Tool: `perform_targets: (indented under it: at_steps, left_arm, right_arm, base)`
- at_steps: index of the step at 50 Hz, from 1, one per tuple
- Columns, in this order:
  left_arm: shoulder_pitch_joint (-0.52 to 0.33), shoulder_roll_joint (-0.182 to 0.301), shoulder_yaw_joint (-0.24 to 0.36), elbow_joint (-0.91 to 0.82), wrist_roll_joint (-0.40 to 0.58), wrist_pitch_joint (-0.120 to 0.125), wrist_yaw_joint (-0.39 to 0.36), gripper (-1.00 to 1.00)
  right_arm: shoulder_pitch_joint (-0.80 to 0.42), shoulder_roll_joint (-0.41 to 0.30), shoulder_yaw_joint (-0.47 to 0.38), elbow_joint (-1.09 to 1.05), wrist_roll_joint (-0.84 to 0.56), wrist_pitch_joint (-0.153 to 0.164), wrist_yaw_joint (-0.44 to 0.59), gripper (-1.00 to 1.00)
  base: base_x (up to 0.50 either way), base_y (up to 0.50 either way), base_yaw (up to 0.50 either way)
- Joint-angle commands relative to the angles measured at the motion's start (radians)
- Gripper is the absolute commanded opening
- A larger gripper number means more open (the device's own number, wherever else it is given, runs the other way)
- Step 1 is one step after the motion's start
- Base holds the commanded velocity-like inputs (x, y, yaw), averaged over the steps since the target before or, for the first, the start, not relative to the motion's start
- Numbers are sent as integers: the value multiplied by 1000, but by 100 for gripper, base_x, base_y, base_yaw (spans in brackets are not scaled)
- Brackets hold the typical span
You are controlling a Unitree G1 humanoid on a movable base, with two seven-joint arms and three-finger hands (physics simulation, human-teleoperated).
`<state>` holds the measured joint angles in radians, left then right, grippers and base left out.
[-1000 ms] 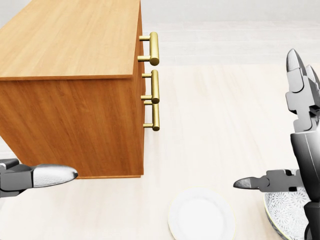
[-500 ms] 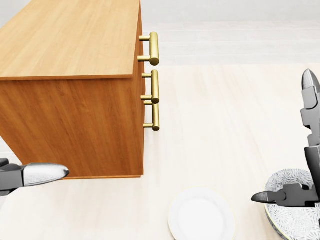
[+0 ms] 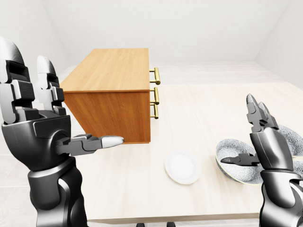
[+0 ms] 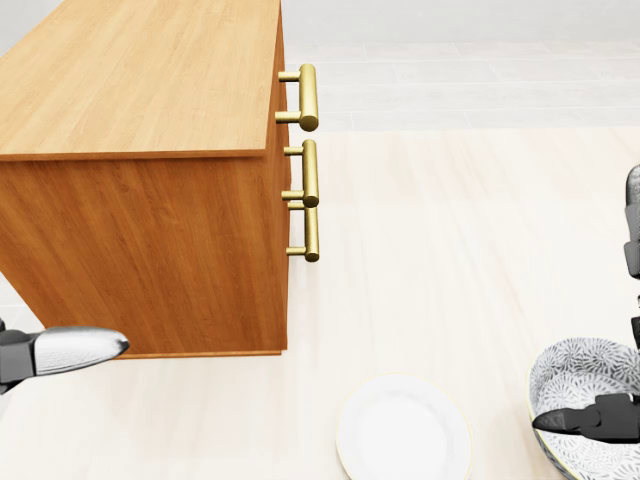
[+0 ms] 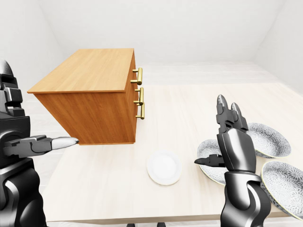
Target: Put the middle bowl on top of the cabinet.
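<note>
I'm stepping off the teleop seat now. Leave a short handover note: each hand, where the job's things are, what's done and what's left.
Left hand: open, empty, raised at the left of the left-eye view, beside the cabinet.
Right hand: open, holding nothing, fingers up, thumb over the nearest patterned bowl.
Three patterned bowls sit together on the table at the right of the right-eye view; a small white plate lies left of them.
Done: nothing grasped; cabinet top bare.
Left: pick out the middle bowl, grip it, carry it left, set it on the cabinet top.
</note>
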<state>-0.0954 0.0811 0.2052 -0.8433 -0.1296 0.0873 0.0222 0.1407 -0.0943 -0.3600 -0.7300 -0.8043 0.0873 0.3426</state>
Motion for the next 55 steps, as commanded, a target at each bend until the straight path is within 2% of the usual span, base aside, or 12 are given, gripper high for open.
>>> perform_targets:
  at_steps: [1, 4, 7, 12, 14, 18, 19, 24, 33, 43, 48, 55]
  left_arm:
    - [6, -2, 1, -1, 4, 0, 4, 100]
    - [12, -4, 1, -7, 3, 0, 2, 100]
    - [11, -4, 0, -4, 3, 0, 1, 100]
    - [14, -4, -3, -12, 8, 0, 2, 100]
    - [22, -4, -13, -25, 16, 0, 3, 100]
    - [19, -4, -7, -22, 22, 0, 2, 100]
    - [22, -5, -4, -20, 22, 0, 0, 100]
    - [29, 2, -18, -30, 47, 0, 0, 100]
    - [23, -9, -22, -50, 58, 0, -10, 100]
    - [27, -17, -29, -48, 61, 0, -18, 100]
    - [29, -23, -29, -43, 49, 0, -22, 100]
    - [32, -24, -41, -49, 52, 0, -20, 100]
  right_arm:
    - [39, 26, 24, -23, -109, 0, 25, 100]
    - [56, 22, 12, -15, -139, -1, 20, 100]
    - [73, 25, 12, -18, -170, -42, 17, 100]
    - [85, 40, 3, 1, -232, -69, 7, 100]
    - [71, 41, -10, -20, -247, -48, 43, 100]
    - [52, 35, -17, -30, -282, -47, 66, 100]
    - [46, 42, -23, -38, -273, -35, 72, 100]
    - [41, 30, -36, -45, -300, -38, 82, 100]
    - [53, 33, -18, -70, -384, -88, 89, 100]
    - [74, 22, -18, -65, -460, -175, 75, 100]
    - [68, 9, -22, -68, -556, -175, 44, 100]
    - [69, 22, -42, -78, -547, -175, 73, 100]
  base:
    - [0, 0, 0]
    - [0, 0, 0]
    - [0, 0, 0]
    - [0, 0, 0]
    - [0, 0, 0]
    - [0, 0, 0]
    - [0, 0, 0]
    - [0, 0, 0]
    - [0, 0, 0]
    - [0, 0, 0]
    - [0, 0, 0]
    - [0, 0, 0]
